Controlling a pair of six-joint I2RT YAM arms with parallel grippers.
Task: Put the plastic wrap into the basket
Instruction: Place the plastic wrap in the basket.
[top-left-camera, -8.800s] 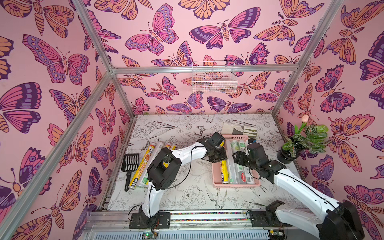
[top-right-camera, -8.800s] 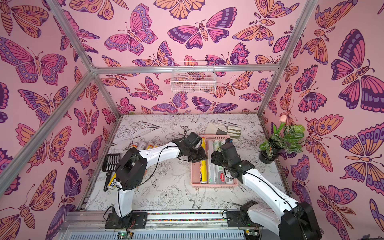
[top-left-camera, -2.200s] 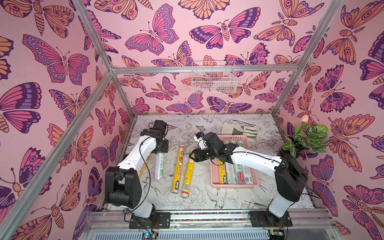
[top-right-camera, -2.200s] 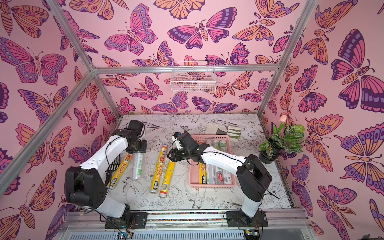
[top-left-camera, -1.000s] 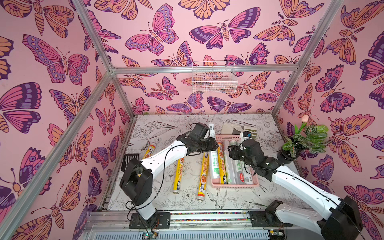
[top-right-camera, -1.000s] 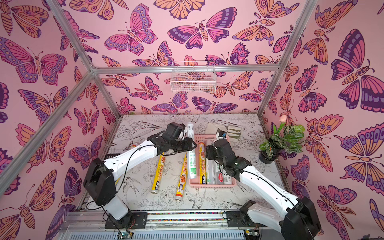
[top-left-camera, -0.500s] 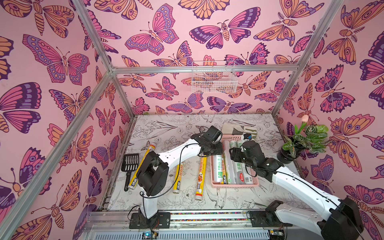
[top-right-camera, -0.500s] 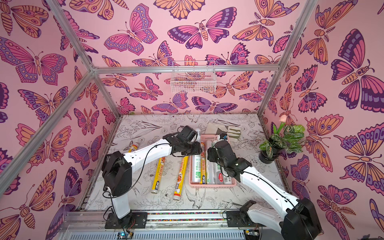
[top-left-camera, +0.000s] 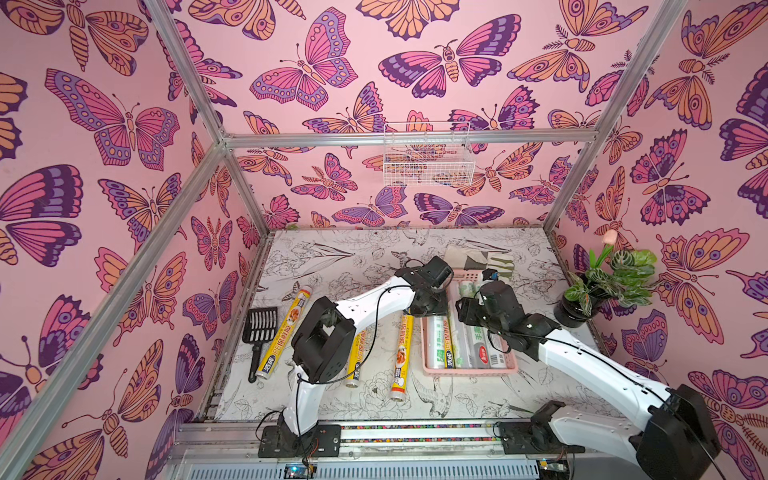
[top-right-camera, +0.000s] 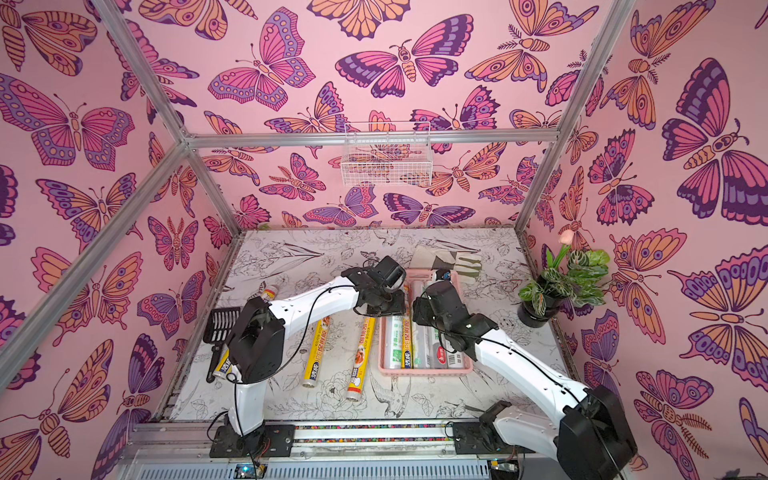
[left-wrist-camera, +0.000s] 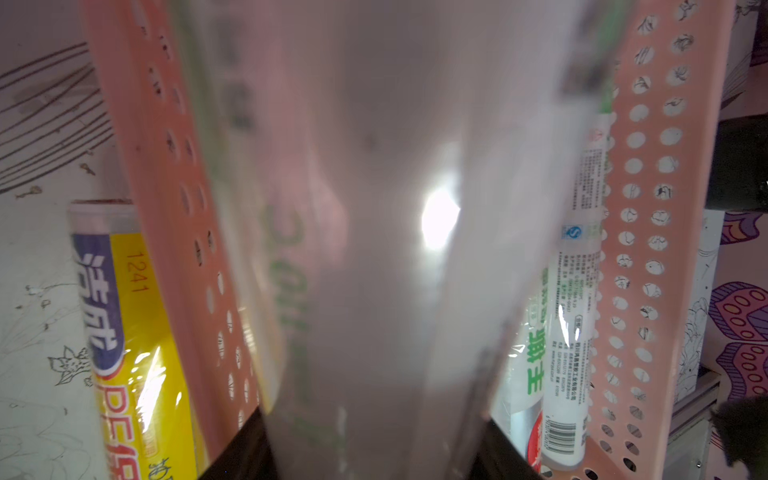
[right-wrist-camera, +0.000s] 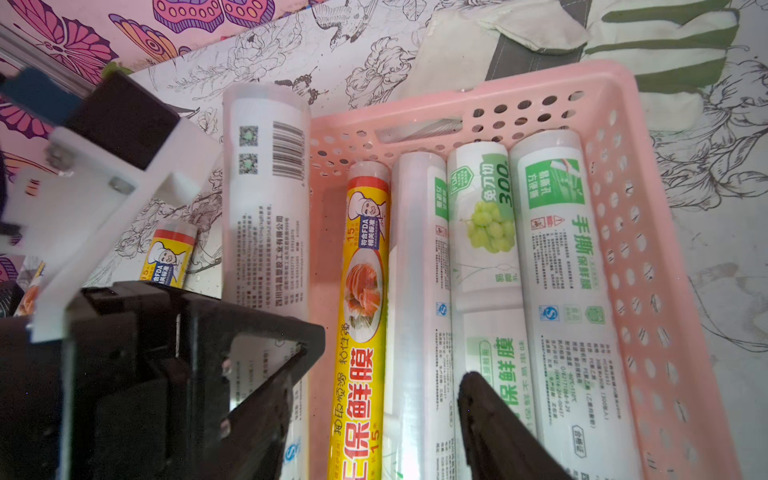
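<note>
Pink basket (top-left-camera: 473, 372) sits on the printed table, right of centre, in both top views (top-right-camera: 426, 371). The left gripper (top-left-camera: 434, 309) reaches over its far left part. A whitish roll (top-left-camera: 436, 345) with green print runs from it along the basket's left wall, inside the rim. The right gripper (top-left-camera: 465, 309) hangs just beside, over the basket's far half. Three yellow rolls (top-left-camera: 402, 357) lie on the table left of the basket, one just beside it and one next to a black scoop (top-left-camera: 259, 328). Striped cloth (top-left-camera: 478, 257) lies behind the basket, a potted plant (top-left-camera: 611, 286) stands at the right wall, and a wire basket (top-left-camera: 428, 164) hangs on the back wall.

Left wrist: the whitish roll (left-wrist-camera: 374, 249) fills the frame, blurred, clamped between the dark fingers (left-wrist-camera: 241, 457) at its near end. Perforated pink walls (left-wrist-camera: 665, 208) stand on both sides of it. One yellow roll (left-wrist-camera: 133, 332) lies outside on the table, and green-printed rolls (left-wrist-camera: 569, 332) lie inside. Whether the clamped roll touches the basket floor: cannot tell.

Right wrist: the left gripper is closed on the whitish roll (right-wrist-camera: 266, 208), whose barcode end overlaps the rim at the basket's far corner. The right gripper (right-wrist-camera: 386, 361) has its jaws apart and holds nothing. It hangs above a yellow roll (right-wrist-camera: 365, 291) and a clear roll (right-wrist-camera: 415, 270), which lie in the basket beside green-printed rolls (right-wrist-camera: 569, 270).
</note>
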